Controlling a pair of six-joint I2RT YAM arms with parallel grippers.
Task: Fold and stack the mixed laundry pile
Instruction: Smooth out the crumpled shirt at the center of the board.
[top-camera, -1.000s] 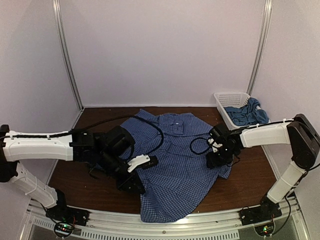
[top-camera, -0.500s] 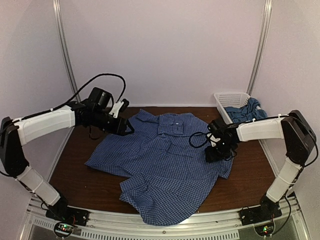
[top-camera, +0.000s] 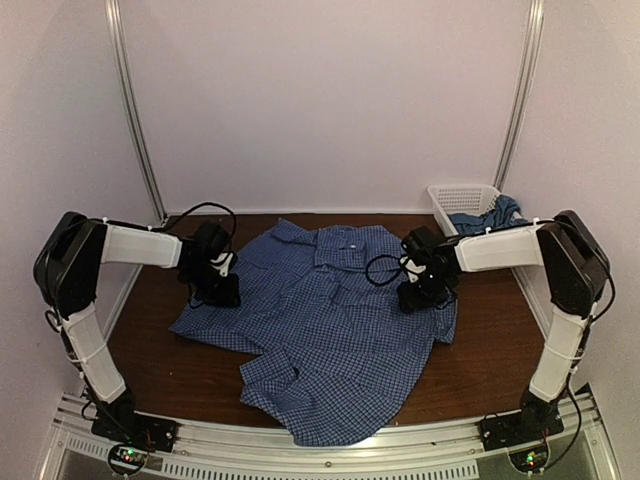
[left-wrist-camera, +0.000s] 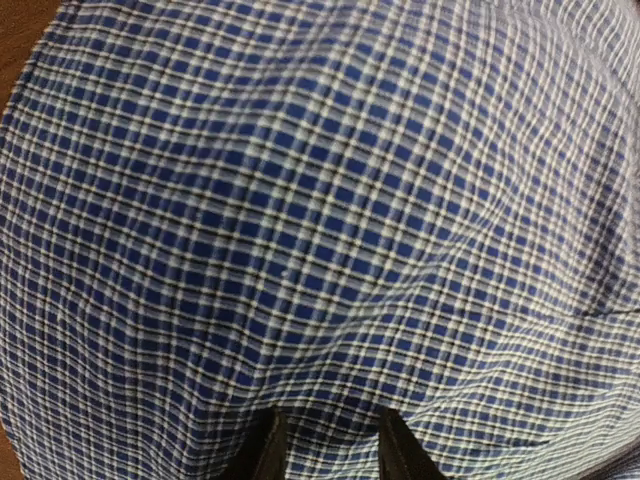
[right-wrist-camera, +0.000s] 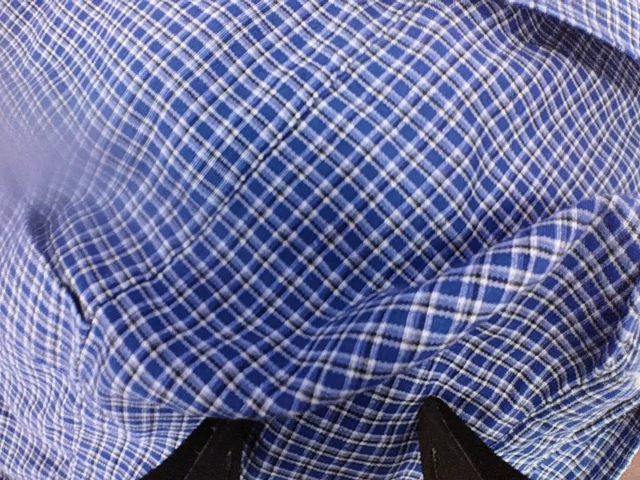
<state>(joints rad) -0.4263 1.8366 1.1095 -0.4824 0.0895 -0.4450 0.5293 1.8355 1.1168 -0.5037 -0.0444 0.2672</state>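
Fingertips (left-wrist-camera: 268, 452) of the left jaws show dark at the bottom of the wrist view, with a narrow gap between them and checked cloth filling that gap. Whether they pinch it or only hover over it, I cannot tell. Over to the right jaws: their fingertips (right-wrist-camera: 215, 455) stand wider apart, clearly parted, and a raised fold of the same fabric runs across just ahead of the tips. Both sets of jaws are down on the blue-and-white checked shirt (top-camera: 330, 320), the left jaws at its left sleeve, the right jaws at its right shoulder edge, the collar lying between them and a little farther back. The shirt is spread out, rumpled, on the brown tabletop (top-camera: 150, 350), its hem lying well nearer the arm bases than either pair of jaws. Beyond the right jaws, out to their right and farther back, the teal t-shirt (top-camera: 485, 215) lies bunched in the white basket (top-camera: 452, 192), spilling over its rim
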